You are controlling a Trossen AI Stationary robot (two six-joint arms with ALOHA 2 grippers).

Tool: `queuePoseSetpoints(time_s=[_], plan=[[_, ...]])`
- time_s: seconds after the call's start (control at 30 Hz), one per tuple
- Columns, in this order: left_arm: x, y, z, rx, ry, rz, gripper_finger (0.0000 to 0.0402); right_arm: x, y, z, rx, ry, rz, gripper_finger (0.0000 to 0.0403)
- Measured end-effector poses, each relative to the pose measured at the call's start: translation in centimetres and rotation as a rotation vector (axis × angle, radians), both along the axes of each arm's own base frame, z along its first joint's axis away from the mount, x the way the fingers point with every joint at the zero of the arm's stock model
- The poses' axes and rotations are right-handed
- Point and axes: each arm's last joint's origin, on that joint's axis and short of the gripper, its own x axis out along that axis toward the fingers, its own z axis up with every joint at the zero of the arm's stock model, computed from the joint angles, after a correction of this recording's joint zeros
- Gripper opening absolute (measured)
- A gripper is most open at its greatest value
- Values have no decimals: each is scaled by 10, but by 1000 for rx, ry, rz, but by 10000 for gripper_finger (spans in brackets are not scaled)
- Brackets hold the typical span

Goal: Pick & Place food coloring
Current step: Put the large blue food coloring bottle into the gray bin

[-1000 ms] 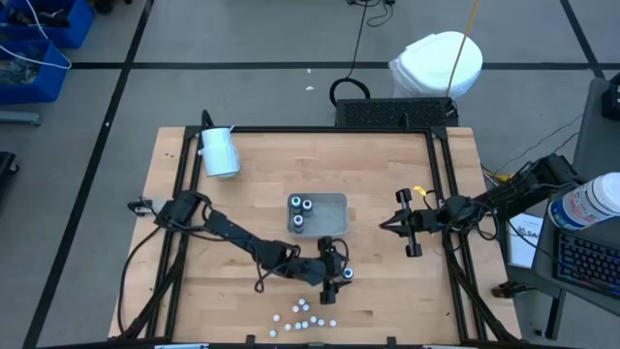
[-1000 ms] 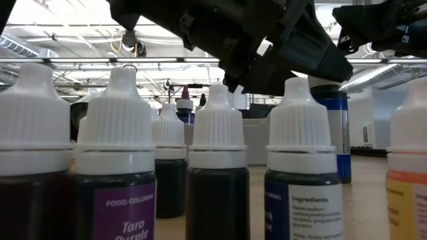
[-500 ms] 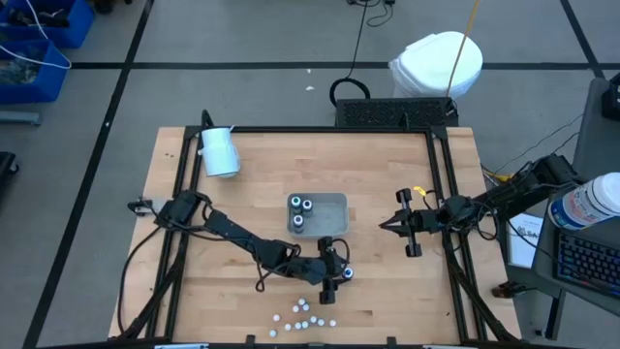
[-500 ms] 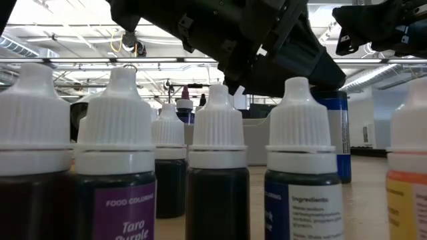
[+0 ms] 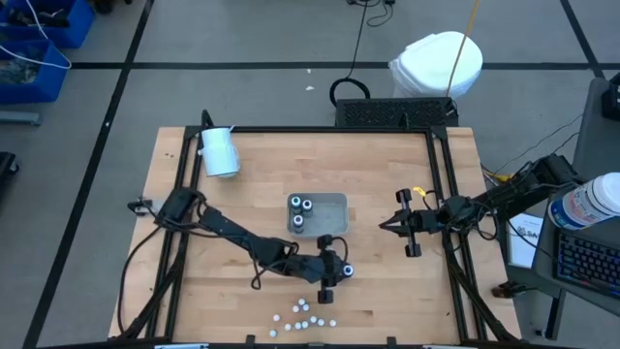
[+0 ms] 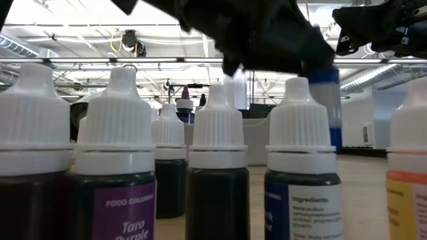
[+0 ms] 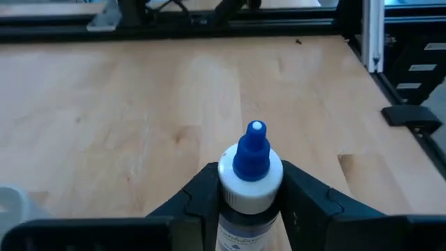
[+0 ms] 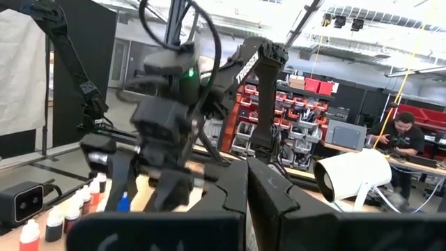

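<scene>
One food coloring bottle (image 7: 251, 167) with a blue tip, a white collar and a dark body stands upright between the fingers of my left gripper (image 5: 337, 272), right of the table's middle and toward the near edge. It also shows in the low view as the blue bottle (image 6: 327, 107). Three more dark bottles (image 5: 302, 211) stand in the pale grey tray (image 5: 335, 201). Several small white-capped bottles (image 5: 305, 314) stand by the near edge. My right gripper (image 5: 386, 226) is shut and holds nothing, to the right of the tray. My left gripper pinches the bottle's body just under the white collar (image 7: 249, 196) between its two fingers (image 7: 203, 199), one on each side. The fingers come slanting down from the table's left. The bottle stays upright with its blue tip up, and the low view shows its base off the wood.
A large white cylinder (image 5: 219, 151) lies at the far left of the table. Black frame rails (image 5: 444, 194) run along the table's sides. The row of small bottles (image 6: 117, 133) stands right in front of the low camera. Bare wood (image 5: 252, 194) lies left of the tray.
My left gripper has shut on the blue-tipped bottle and risen a little. The bottle, which stood on the table, is now lifted clear and still upright.
</scene>
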Motion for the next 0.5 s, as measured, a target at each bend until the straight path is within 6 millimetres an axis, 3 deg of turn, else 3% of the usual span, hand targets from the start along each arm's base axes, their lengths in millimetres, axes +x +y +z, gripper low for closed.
queuePoseSetpoints(time_s=[0.17, 0.4, 0.5], plan=[[-18, -10, 34, 56, -10, -24, 136, 0, 0, 0, -3, 0, -1, 0], [-65, -31, 85, 177, -20, 24, 122, 0, 0, -1, -5, 7, -1, 0], [-87, -39, 97, 191, -44, 53, 127, 0, 0, -1, -4, 7, 0, 0]])
